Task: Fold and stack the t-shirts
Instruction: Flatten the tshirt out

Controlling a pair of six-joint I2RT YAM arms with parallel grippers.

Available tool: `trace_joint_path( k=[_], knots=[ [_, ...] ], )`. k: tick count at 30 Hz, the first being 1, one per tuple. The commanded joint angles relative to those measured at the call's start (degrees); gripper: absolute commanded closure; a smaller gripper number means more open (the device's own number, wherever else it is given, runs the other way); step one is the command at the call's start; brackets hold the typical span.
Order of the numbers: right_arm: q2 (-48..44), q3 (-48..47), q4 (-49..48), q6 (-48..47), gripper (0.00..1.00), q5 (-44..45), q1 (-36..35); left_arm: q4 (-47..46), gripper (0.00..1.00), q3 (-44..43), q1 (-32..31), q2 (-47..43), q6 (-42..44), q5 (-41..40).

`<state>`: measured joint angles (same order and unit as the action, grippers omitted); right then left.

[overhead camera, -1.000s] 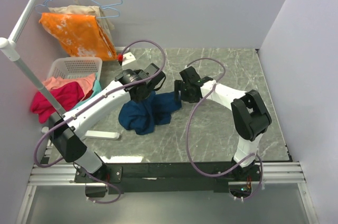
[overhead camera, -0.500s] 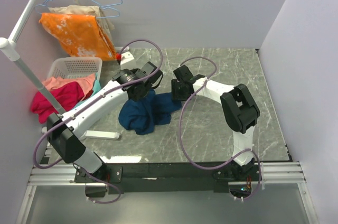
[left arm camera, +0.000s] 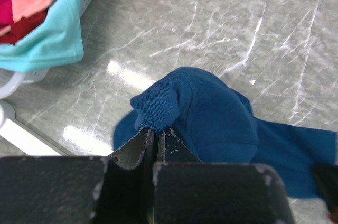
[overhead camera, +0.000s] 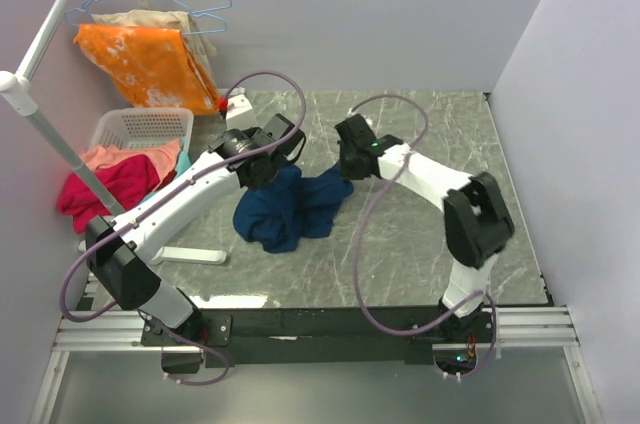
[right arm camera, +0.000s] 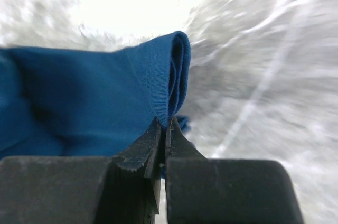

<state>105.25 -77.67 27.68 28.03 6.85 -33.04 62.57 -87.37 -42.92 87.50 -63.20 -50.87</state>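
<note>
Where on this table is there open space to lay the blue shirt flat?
Bare marble lies at the near edge, between the navy t-shirt and the right arm, and along the far wall toward the right corner. The left is crowded by the laundry basket.

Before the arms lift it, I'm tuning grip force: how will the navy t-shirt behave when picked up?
Probably floppy: the navy t-shirt sags in crumpled folds between the left gripper and right gripper. Likely light: small pinches of cloth hold it up. It might slip, since each gripper grips only a narrow fold.
</note>
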Motion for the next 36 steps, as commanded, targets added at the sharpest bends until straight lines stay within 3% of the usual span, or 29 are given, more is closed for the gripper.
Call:
trace_joint_path(
  k=[1,8,16,24,29,36],
  knots=[
    [-11.5,-1.9,4.0,-1.0,1.00,11.8,1.0,-0.8,0.99,-6.0,0.7,-1.2,3.5,-3.2],
    [-21.2,-4.6,9.6,-2.4,1.00,17.1,10.9,-4.2,0.99,-10.1,3.5,-2.3,8.8,-4.2],
    [-30.5,-6.4,8.9,-1.2,1.00,18.2,22.6,-11.8,0.99,-10.2,10.9,-6.9,15.6,-1.6],
    [-37.0,-6.4,6.9,-0.5,1.00,19.7,25.0,-16.2,0.99,-10.2,13.2,-9.4,21.4,-1.9],
    [-41.9,-7.4,6.2,-1.2,1.00,20.6,25.1,-14.3,0.99,-15.2,13.1,-10.7,23.6,-1.7],
    [-49.0,-5.4,7.0,-1.8,1.00,21.4,25.1,-14.0,0.99,-13.8,13.1,-19.7,24.7,0.7]
  ],
)
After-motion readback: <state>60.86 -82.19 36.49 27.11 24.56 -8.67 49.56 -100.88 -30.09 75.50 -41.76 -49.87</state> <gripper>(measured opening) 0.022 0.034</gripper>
